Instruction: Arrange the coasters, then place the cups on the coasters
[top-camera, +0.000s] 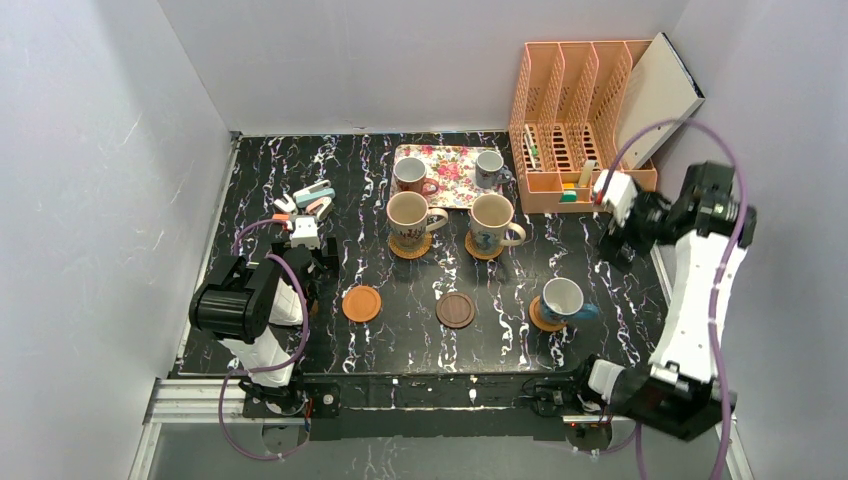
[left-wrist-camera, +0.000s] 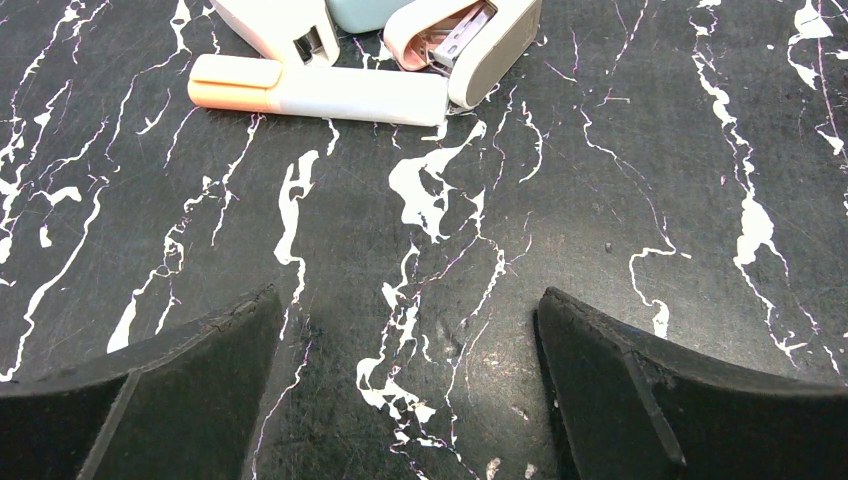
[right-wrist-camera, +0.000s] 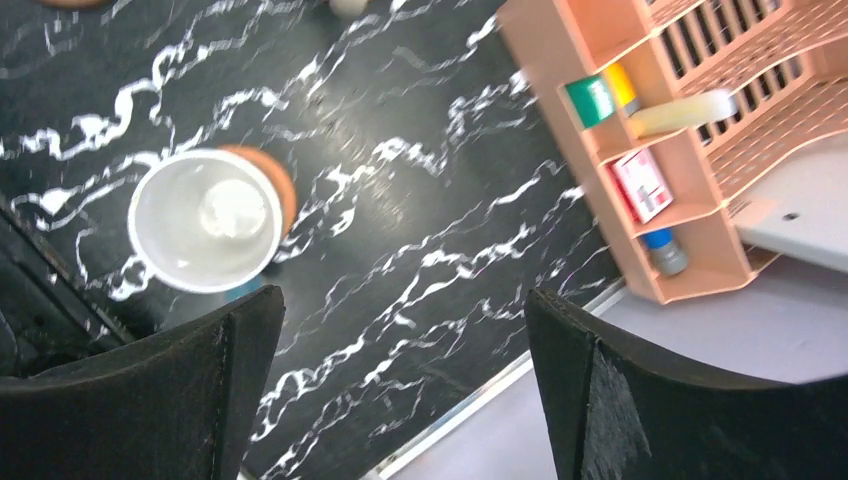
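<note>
**Right Gripper Wide Open Above the Small Cup and Its Coaster**

The right gripper stood with its jaws spread wide. Nothing lay between them, and it touched no object. Below it, the small whitish cup sat upright on a smooth orange-brown coaster. The cup was round-rimmed and glossy inside, and the coaster's edge showed past the rim. In the top view, the cup's blue handle pointed toward the right side of the table.

The left gripper was also wide open and empty. Its black wedge-shaped fingers hung over bare tabletop.

Further back, the left cream cup and the right cream cup each stood on an orange-tan coaster. Near the front, a bare orange-brown disc and a dark brown wood disc lay flat and apart from each other. The white cup with reddish handle and the blue cup stood on the rectangular floral tray.

The table surface was black with white marble-like veins. A peach slotted plastic organiser stood at the back right. Ahead of the left gripper lay a highlighter, touching a pale stapler.
</note>
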